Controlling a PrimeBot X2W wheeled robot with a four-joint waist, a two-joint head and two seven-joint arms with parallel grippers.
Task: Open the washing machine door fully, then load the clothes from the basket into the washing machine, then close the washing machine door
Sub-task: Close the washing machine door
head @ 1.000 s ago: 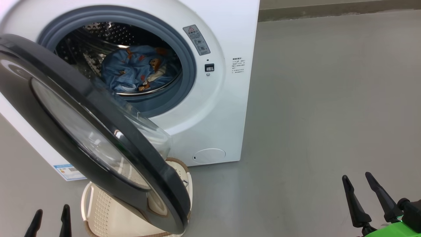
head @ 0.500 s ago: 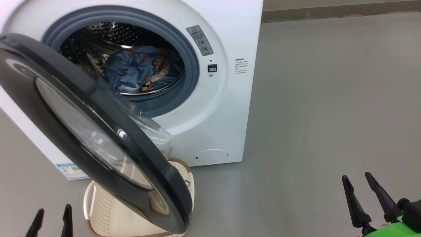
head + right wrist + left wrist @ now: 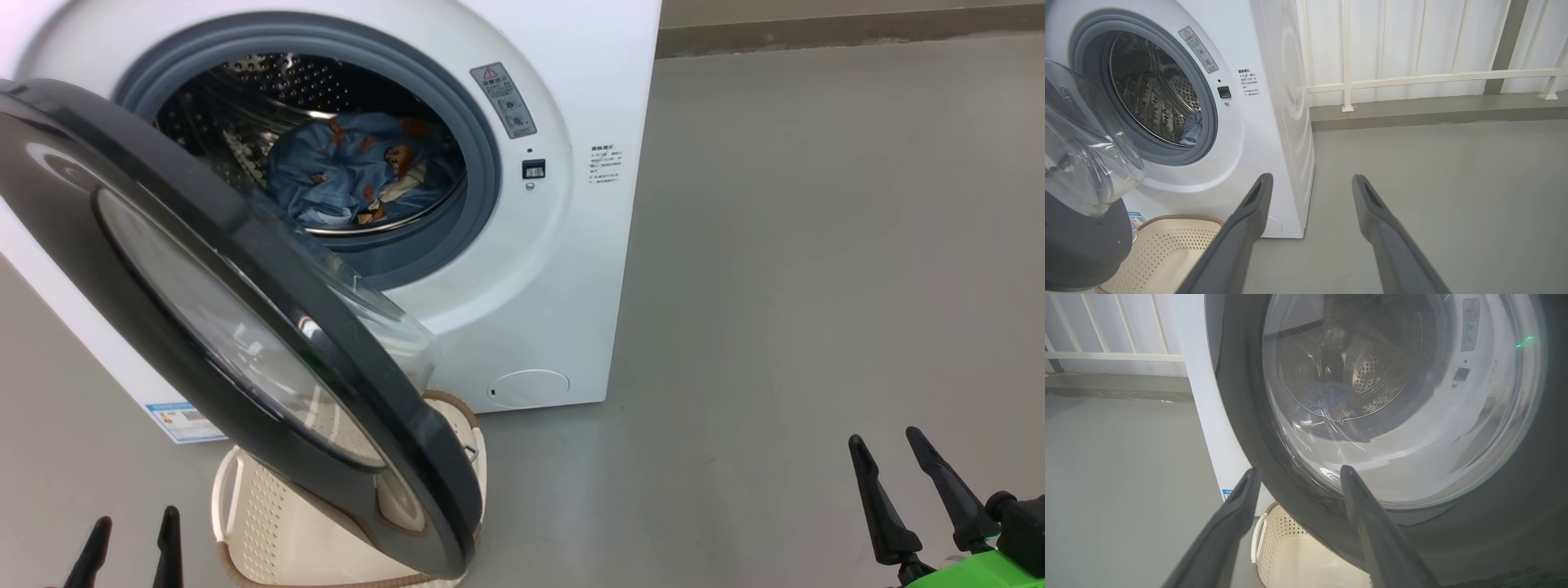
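Glossy black-rimmed round glass door (image 3: 237, 327) stands half-open, bulge toward perforated steel drum (image 3: 269, 90); left hand (image 3: 135, 523) and right hand (image 3: 884, 441) spread wide, empty.

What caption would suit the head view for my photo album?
Clothes lie inside the washing machine, door open above the basket; left gripper and right gripper both open.

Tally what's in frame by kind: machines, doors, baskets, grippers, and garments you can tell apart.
Washing machine: 1
Washing machine door: 1, open
Basket: 1
Grippers: 2, left gripper and right gripper, both open
Clothes in the drum: 1 blue garment for sure; a cream patch may be a second
Total: 6
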